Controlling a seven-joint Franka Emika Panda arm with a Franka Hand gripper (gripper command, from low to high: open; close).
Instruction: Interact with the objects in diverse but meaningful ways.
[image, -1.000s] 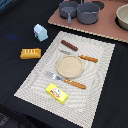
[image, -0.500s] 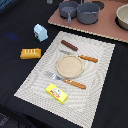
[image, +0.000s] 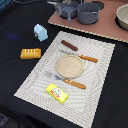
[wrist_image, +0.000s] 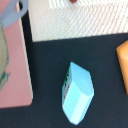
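Observation:
In the exterior view, the pale blue house-shaped carton stands on the black cloth beside the woven placemat. The orange-yellow ridged bread loaf lies just in front of it. The dark red-brown sausage rests on the mat's far side, and the flat yellow box lies on its near side. The wrist view looks straight down on the carton, with an edge of the loaf and the mat around it. Gripper fingers show at the top of the exterior view.
A tan plate sits mid-mat between an orange-handled knife and fork. Two grey pots and a pale bowl stand on a pink-brown board at the back. That board's edge also shows in the wrist view.

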